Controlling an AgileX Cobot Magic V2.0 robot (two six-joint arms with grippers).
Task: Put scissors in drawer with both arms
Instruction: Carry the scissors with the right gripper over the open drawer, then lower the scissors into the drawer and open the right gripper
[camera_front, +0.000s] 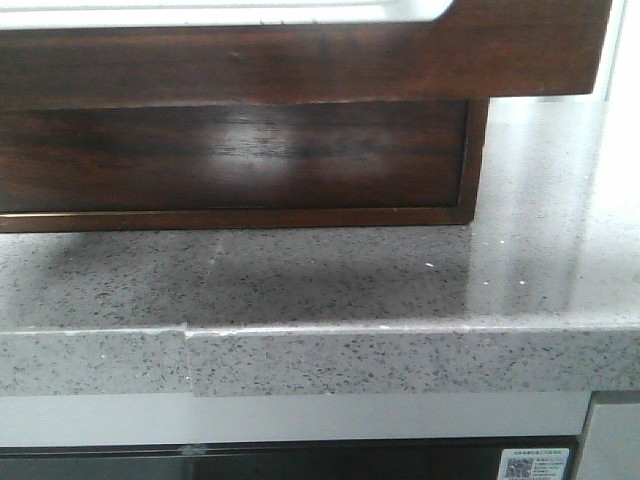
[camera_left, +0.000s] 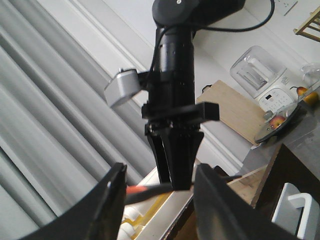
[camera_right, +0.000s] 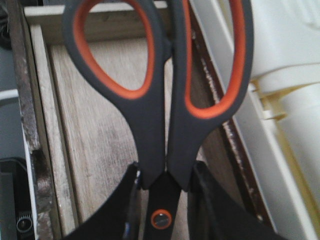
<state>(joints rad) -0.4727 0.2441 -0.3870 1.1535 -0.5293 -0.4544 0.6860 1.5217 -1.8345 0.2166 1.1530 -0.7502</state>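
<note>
The scissors (camera_right: 160, 100), grey handles lined orange, hang in my right gripper (camera_right: 166, 172), which is shut on their neck just above the orange pivot. Below them lies the pale wooden floor of the open drawer (camera_right: 100, 135). In the front view only the dark brown glossy drawer (camera_front: 300, 65) front with its long cut-out shows, pulled out; neither gripper is in that view. My left gripper (camera_left: 159, 172) stands open with nothing between its fingers. Beyond it, the right gripper (camera_left: 176, 182) points down with the scissors (camera_left: 145, 192) held crosswise over the drawer (camera_left: 285, 170).
A grey speckled counter (camera_front: 350, 290) carries the dark wooden cabinet (camera_front: 240, 160) under the drawer. In the left wrist view a white appliance (camera_left: 260, 75), a wooden board (camera_left: 235, 107) and a plate of fruit (camera_left: 280, 125) stand behind. White plastic parts (camera_right: 290, 100) lie beside the drawer.
</note>
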